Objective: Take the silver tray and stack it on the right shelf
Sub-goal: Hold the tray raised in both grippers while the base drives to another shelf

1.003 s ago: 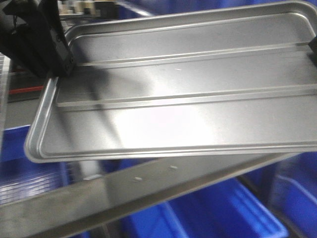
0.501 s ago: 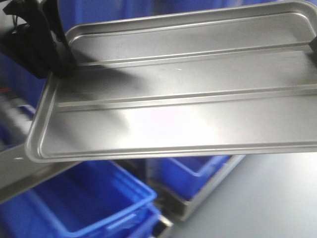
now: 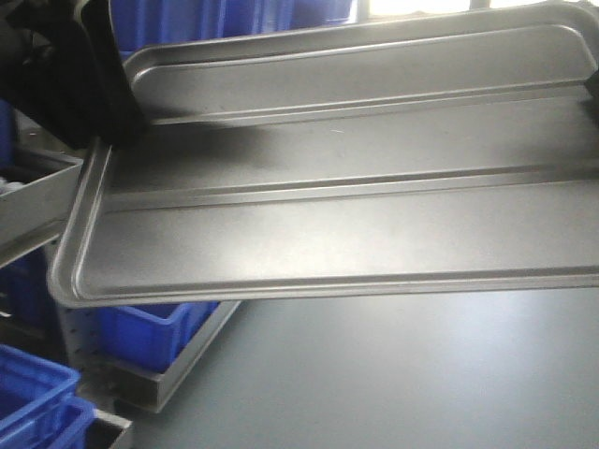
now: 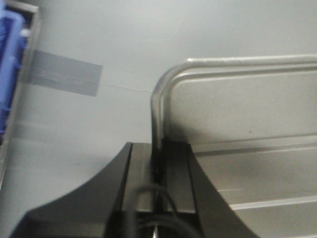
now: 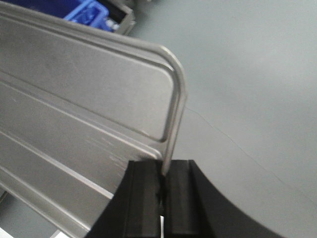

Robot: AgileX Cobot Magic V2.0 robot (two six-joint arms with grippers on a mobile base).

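In the front view, the silver tray (image 3: 337, 215) hangs between my two grippers above the grey floor (image 3: 402, 374), and its bed shows only two long ridges. My left gripper (image 3: 117, 131) bites the short rim at one end. My right gripper (image 3: 592, 86) is a dark sliver at the other end. Below my left gripper sit blue bins (image 3: 140, 327); I cannot tell what they hold. A grey steel rail (image 3: 33, 201) juts in just beside that gripper.

From my left wrist, my left gripper (image 4: 157, 171) has its jaws clamped on the silver tray (image 4: 237, 114) rim near a rounded corner. Beyond them lies the grey floor (image 4: 114, 39) with a tape patch (image 4: 64, 74) and a blue bin (image 4: 9, 64).

From my right wrist, my right gripper (image 5: 162, 181) pinches the silver tray (image 5: 84, 94) rim just under its corner. The grey floor (image 5: 247, 74) lies beyond my jaws, with a blue bin (image 5: 89, 12) past the tray's far edge.
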